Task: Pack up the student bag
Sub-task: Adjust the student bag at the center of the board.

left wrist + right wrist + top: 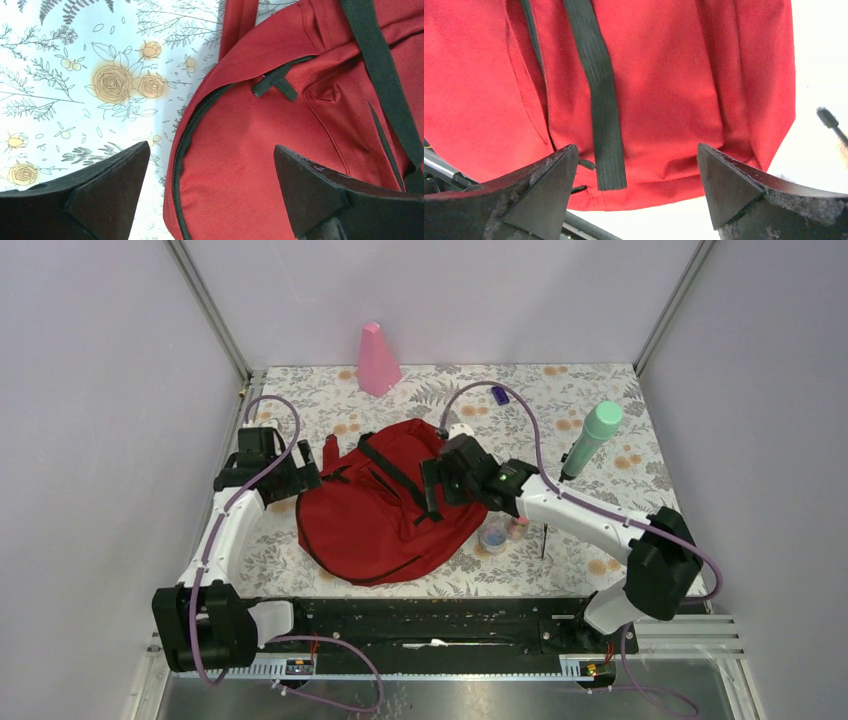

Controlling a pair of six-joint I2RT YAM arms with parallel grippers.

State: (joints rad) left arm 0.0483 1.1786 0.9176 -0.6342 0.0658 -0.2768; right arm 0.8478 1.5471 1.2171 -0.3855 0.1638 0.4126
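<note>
Student bag (385,510), a dark red fabric backpack with black straps, was found lying flat at the middle of the floral-patterned table (300,400), its zip apparently closed. The left gripper (211,146) and right gripper (636,146) were held wide open over it, with nothing grasped. A mint-green cylindrical bottle (592,437) and a small round container (493,536) were noted outside; packing was judged largely outstanding.

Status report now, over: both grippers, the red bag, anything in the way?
Left gripper open, over student bag zipper edge. Right gripper open, above its black strap. Bag on table, unheld. Small round tub close at its right.
</note>
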